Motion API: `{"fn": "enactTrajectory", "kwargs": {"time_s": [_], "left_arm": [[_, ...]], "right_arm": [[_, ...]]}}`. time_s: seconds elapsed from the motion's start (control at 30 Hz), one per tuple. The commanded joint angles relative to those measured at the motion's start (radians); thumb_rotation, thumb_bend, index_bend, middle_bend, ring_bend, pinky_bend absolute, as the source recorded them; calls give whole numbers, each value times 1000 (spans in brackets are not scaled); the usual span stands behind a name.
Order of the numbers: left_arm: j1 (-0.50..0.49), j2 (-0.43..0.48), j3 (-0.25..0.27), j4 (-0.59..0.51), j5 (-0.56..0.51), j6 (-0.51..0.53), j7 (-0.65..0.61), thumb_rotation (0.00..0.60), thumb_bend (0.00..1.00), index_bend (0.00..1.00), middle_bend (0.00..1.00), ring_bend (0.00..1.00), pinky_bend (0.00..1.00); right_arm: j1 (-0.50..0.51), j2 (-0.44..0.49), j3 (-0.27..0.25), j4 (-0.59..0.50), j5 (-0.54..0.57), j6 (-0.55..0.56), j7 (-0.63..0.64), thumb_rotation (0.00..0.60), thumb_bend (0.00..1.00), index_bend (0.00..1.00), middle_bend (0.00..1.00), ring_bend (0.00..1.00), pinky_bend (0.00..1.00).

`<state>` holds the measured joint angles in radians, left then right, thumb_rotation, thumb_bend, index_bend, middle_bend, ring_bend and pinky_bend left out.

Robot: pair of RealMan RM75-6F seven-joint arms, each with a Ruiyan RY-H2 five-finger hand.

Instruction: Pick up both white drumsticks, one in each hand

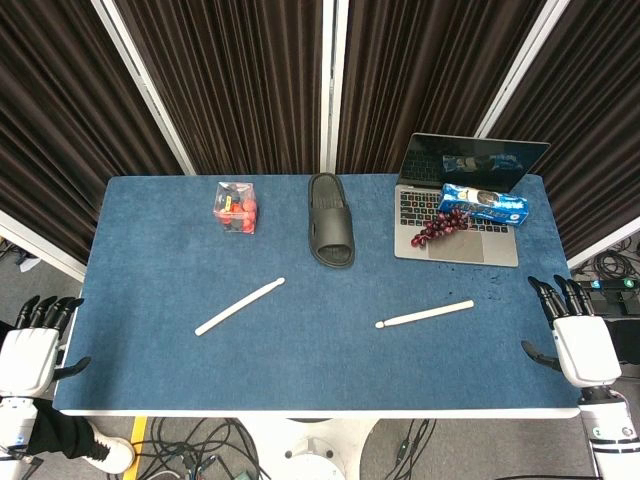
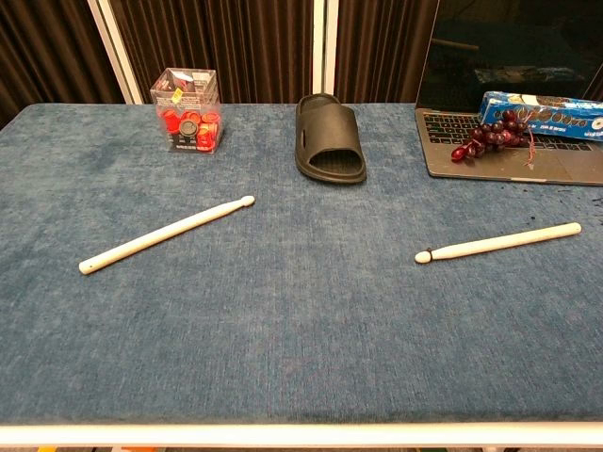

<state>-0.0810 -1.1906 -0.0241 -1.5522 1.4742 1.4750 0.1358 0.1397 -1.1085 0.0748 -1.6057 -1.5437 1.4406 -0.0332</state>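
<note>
Two white drumsticks, left drumstick (image 1: 240,306) and right drumstick (image 1: 425,314), lying well apart on the blue table (image 1: 300,370). Left hand (image 1: 30,350) and right hand (image 1: 580,340) off the table's sides, fingers spread, holding nothing.

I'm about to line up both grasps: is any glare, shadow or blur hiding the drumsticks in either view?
Head view: even light, left drumstick and right drumstick sharp, with faint shadows; both hands visible at the table's sides. Chest view: both sticks crisp, no glare; hands outside the frame.

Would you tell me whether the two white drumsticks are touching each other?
Apart. The head view shows bare blue cloth between the left drumstick and the right drumstick; the chest view shows the same gap.
</note>
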Motion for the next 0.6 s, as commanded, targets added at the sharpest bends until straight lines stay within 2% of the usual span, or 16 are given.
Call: {"fn": "enactTrajectory", "kwargs": {"time_s": [0.03,0.2,0.37,0.6], "left_arm": [[2,-3,0,5,3,5,0,600,0,175,155,100,86],[-1,-4,-3,1,6,5,2,600,0,175,155,99,86],[-5,-2,-8,-10,4,2,7,600,0,176,155,99,86],[-10,5,-11,-19,13,3,3,600,0,179,155,100,86]], "right_arm": [[2,-2,-2,5,-1,-4,8,600,70,0,163,0,84],[14,-4,-6,15,-2,-24,24,600,70,7,164,0,90],[74,-3,-2,33,-15,-108,41,600,100,48,191,13,112],[232,-63,20,136,-12,-320,37,600,112,223,312,94,182]]}}
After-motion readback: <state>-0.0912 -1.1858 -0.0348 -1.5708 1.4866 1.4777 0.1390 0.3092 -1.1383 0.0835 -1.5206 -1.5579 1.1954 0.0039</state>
